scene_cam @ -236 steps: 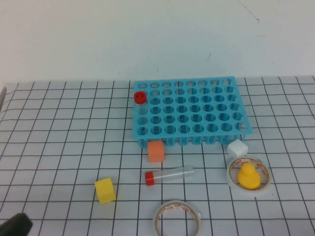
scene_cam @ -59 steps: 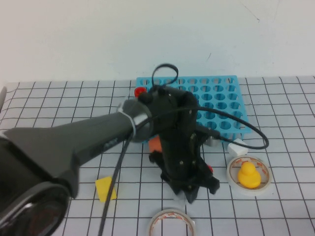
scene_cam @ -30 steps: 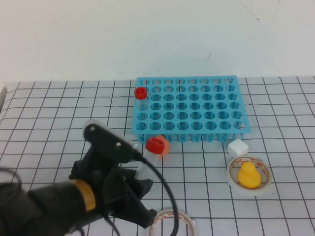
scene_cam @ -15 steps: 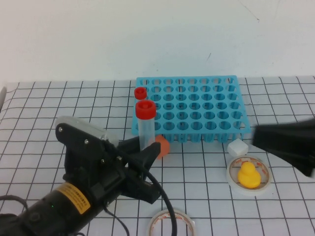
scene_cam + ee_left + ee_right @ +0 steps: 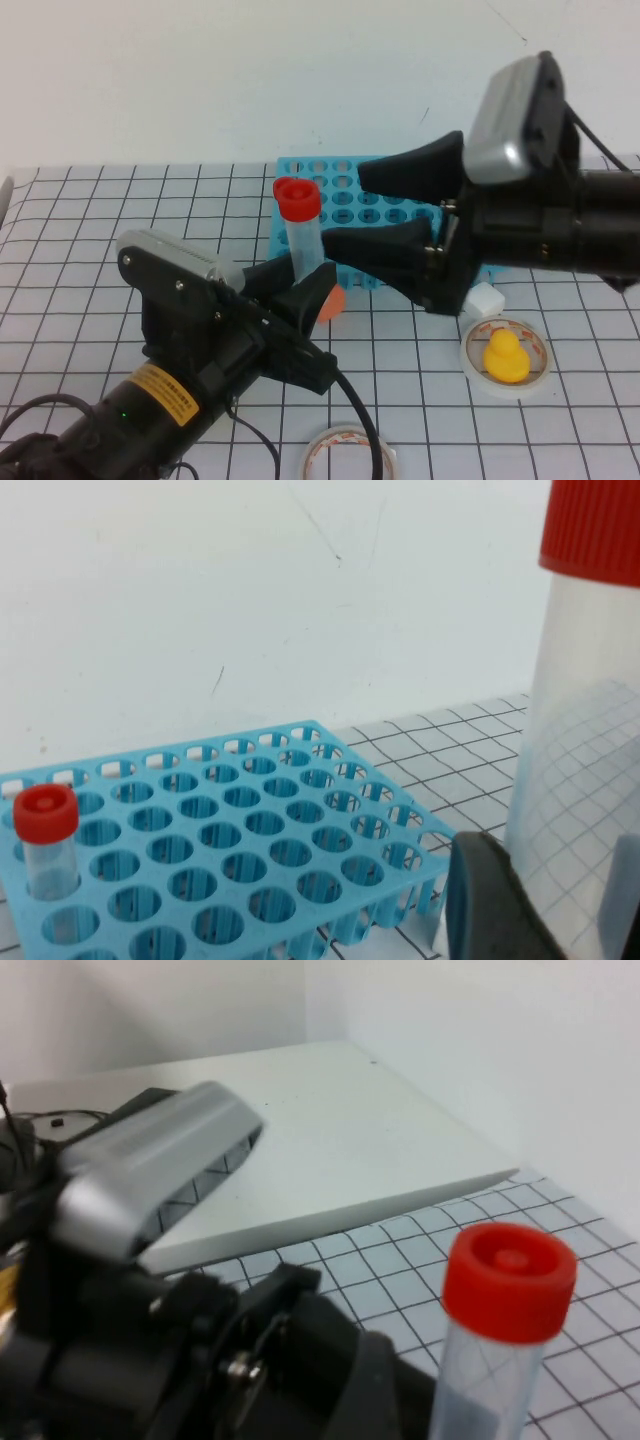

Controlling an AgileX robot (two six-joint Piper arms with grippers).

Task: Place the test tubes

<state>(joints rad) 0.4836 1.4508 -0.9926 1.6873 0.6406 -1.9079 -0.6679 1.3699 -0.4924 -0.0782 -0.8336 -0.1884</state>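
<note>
Likely a handover: the left gripper [image 5: 300, 285] gripped the test tube [image 5: 303, 235] upright over the middle of the worktop [image 5: 100, 250], beside the rack [image 5: 330, 180]; the right gripper [image 5: 345, 207], wide open and empty, needed to close around it

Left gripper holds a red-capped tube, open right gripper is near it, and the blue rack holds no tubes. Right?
No: the blue rack holds one racked tube, shown in the left wrist view. The rest is right: the left gripper grips the held tube, and the open right gripper is close by.
</note>
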